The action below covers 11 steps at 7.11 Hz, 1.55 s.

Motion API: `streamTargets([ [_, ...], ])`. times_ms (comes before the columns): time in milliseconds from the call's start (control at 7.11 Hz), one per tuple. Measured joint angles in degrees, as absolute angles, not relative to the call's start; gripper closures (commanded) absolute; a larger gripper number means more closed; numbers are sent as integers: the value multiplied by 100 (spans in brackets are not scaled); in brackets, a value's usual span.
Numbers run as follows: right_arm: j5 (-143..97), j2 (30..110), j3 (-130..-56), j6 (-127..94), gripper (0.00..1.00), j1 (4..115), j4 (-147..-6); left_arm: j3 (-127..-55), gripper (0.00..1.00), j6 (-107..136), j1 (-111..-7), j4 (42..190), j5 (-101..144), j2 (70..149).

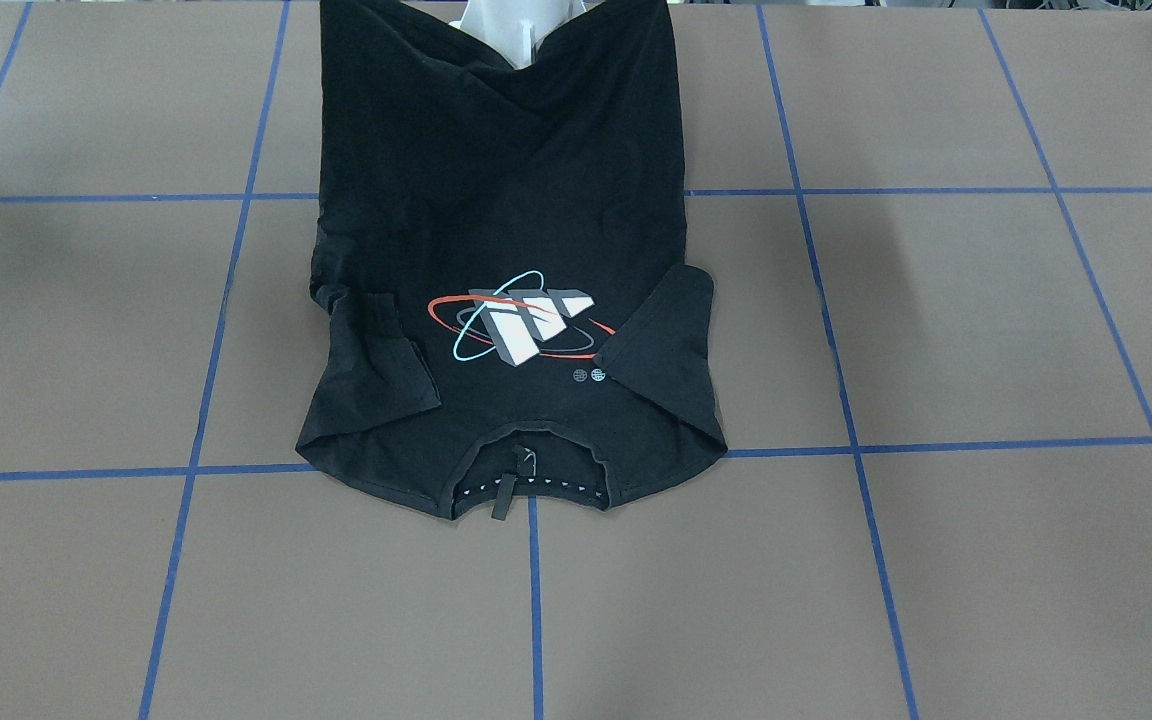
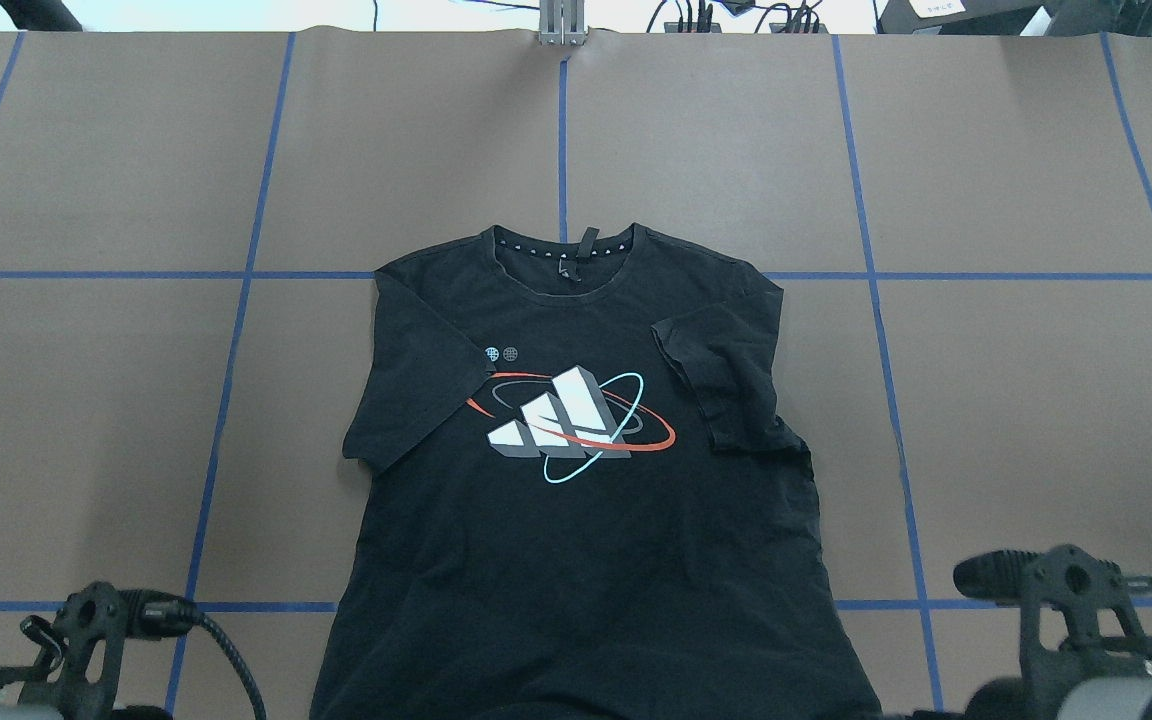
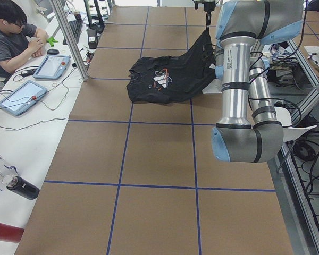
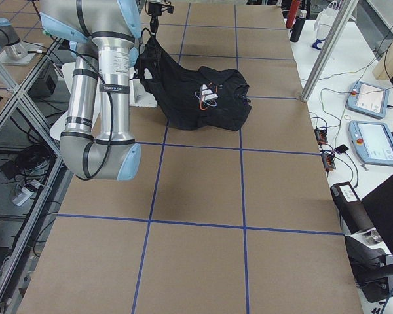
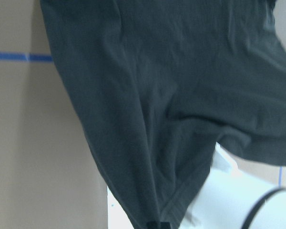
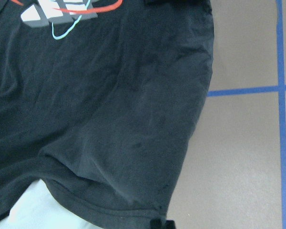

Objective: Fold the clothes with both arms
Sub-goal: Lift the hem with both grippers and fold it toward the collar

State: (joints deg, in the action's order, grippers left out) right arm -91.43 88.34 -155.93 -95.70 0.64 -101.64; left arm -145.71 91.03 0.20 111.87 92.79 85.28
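Two arms held the hem of a black T-shirt [image 2: 586,560] up off the brown table [image 2: 86,420] on the robot's side. On the left, the left arm [image 3: 236,85] stood by the table edge. The left claw [image 5: 155,225] was pinched narrow on one hem corner, and only a black sliver of it showed under the cloth in its wrist view. From there the cloth hung in a slack fold over the white base [image 5: 229,205].

In the middle, the rest of the shirt lay flat on the table with its print [image 2: 576,425] facing up. Its collar [image 2: 564,262] pointed away from the robot and sat on a blue tape line [image 2: 562,140]. The left-hand sleeve [image 2: 406,400] was turned in over the end of the red ring. The right-hand sleeve [image 2: 731,385] lay folded and rumpled on the chest.

On the right, the right arm [image 4: 108,85] stood likewise. The right claw [image 6: 162,224] was closed on the other hem corner, and again only a dark tip showed at the bottom of its view. Between the two corners the hem sagged.
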Motion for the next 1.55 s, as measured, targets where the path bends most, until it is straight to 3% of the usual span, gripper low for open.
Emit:
streamTargets([
  [281,-9169,8018,-14693,-9564,100,1083,-10176,-14012,100,8726,-871,11147,9150,8957],
  [703,-9166,7196,-13463,-9132,100,2512,-10138,-12394,100,8037,-2248,11137,8821,10466],
  [1266,-9173,6611,-12772,-8765,100,3568,-10116,-11644,100,7246,-3518,11141,8778,11105],
  [1547,-9184,6263,-12147,-8620,100,3864,-10099,-10813,100,7159,-3756,11219,8687,11481],
])
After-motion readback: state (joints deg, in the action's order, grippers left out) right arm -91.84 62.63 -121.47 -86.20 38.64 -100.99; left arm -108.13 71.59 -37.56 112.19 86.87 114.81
